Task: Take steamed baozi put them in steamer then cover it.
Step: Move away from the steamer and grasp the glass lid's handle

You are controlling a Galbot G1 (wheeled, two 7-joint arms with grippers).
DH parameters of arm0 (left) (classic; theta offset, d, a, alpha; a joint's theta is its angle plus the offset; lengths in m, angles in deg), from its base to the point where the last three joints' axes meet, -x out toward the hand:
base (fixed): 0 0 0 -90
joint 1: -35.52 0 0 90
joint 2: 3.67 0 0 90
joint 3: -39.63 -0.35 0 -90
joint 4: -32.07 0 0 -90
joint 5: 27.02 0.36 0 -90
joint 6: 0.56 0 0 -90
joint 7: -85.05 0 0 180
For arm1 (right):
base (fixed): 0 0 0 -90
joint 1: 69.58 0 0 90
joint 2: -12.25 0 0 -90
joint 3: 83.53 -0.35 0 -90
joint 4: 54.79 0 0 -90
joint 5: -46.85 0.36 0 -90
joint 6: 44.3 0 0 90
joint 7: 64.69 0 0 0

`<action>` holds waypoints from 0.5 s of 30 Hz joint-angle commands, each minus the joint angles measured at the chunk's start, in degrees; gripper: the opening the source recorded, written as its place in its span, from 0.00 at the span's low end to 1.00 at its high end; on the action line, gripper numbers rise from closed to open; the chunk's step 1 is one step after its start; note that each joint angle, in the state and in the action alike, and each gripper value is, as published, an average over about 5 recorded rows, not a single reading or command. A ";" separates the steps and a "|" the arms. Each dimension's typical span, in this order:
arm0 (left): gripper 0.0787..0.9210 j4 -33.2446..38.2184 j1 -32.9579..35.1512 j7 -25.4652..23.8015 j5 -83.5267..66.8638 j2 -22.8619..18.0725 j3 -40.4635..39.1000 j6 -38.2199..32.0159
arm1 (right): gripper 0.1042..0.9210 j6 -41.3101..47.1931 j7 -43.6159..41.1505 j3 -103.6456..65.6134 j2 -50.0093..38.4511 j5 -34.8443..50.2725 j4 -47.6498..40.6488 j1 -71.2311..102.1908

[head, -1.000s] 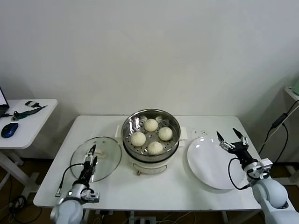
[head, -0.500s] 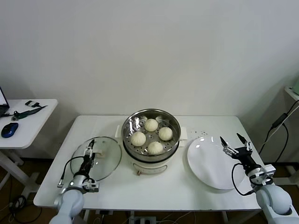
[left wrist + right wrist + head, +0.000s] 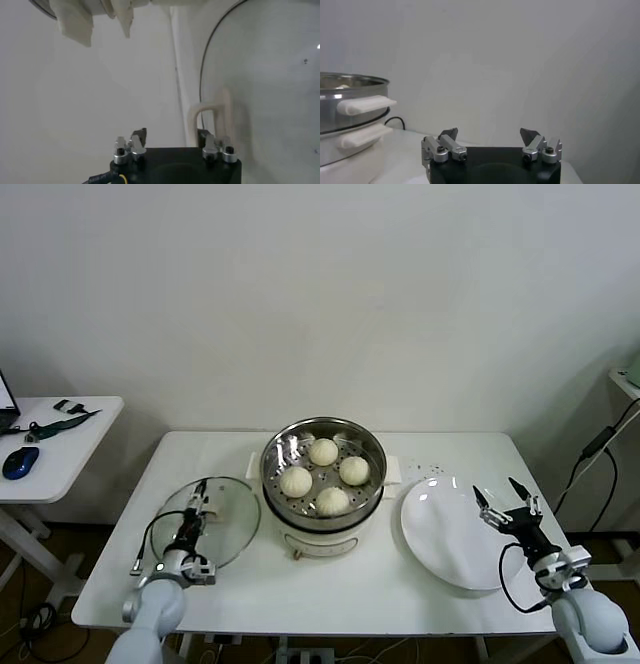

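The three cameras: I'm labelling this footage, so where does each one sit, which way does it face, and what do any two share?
Head view: up on the robot, looking forward and down at the table, steamer and lid; both arms show.
Left wrist view: low over the lid, facing its handle; left gripper shows.
Right wrist view: low by the plate, facing the steamer's side; right gripper shows, open.
Shared: the steamer appears in the head and right wrist views.
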 commanded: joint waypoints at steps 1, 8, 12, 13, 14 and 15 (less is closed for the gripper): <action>0.56 -1.29 -0.92 -0.65 -1.78 0.07 -0.54 -0.03 | 0.88 -0.37 -0.51 -0.29 0.26 -1.45 -0.75 -0.08; 0.32 1.03 0.30 -0.88 -4.25 1.30 0.06 -0.20 | 0.88 -0.66 -0.45 -0.04 -0.14 -2.05 -1.65 -0.87; 0.18 5.05 2.25 -0.93 -6.24 2.93 0.56 -0.01 | 0.88 -0.81 -0.37 0.08 -0.25 -2.24 -2.28 -1.52; 0.15 6.56 2.90 -1.00 -6.80 3.46 0.74 0.07 | 0.88 -0.87 -0.36 0.10 -0.27 -2.29 -2.45 -1.66; 0.13 8.05 3.57 -1.10 -7.34 3.97 0.91 0.16 | 0.88 -0.93 -0.35 0.12 -0.30 -2.34 -2.62 -1.79; 0.10 9.58 4.27 -1.18 -7.88 4.54 1.08 0.32 | 0.88 -0.99 -0.34 0.14 -0.34 -2.40 -2.78 -1.90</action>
